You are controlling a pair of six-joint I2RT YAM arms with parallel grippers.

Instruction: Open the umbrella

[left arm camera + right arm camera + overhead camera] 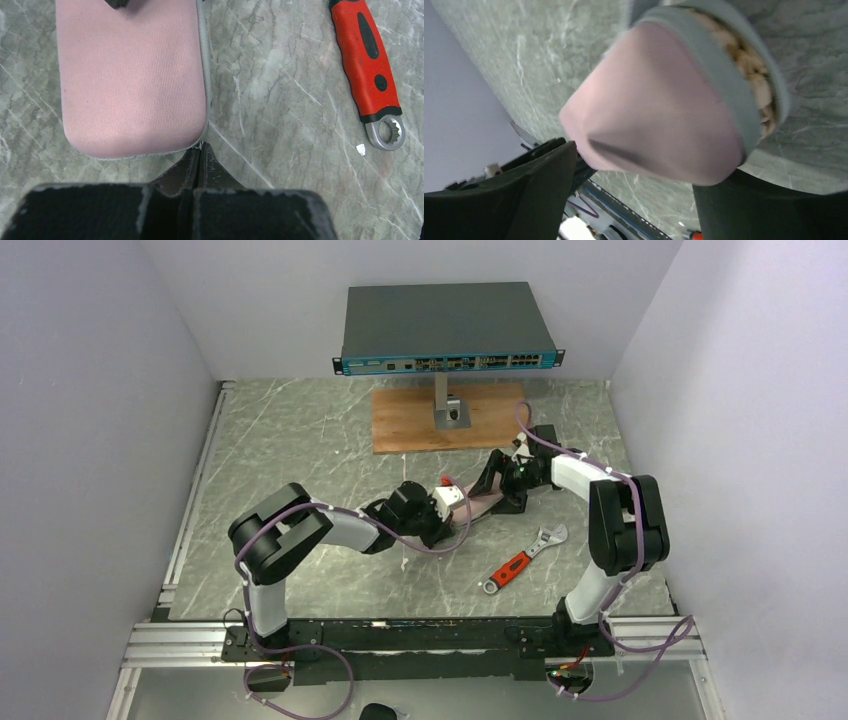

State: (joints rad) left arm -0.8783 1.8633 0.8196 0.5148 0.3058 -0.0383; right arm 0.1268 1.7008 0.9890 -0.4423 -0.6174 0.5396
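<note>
You had the umbrella (132,75) lying flat near the middle of the bench (280,100), collapsed into a short pink roll, with one claw at each end. The left claw (200,160) was clenched, its tips meeting right at the grey hem on the roll's near corner. I could not tell whether it had any cloth nipped. The right claw (634,175) stood released, with a finger on either side of the far end and nothing squeezed yet.

The step looked like getting a firm hold on both ends before drawing them apart. You would have done well to close the right claw further in, where something stiff probably lay under the cloth. A pinch on the hem alone would likely have stretched or slid off. Checking the left hold before pulling also seemed wise, as did pulling along the length of the roll.

The cloth was finely ribbed and matte, soft with rounded corners, and bound by a grey strip. At the far end that strip ringed an open mouth showing pale, crumpled beige folds. The bench was smooth grey stone-look with white veins. At about five o'clock from the roll lay a wrench (372,60) with a glossy red grip, black insets and a bare metal ring end.
</note>
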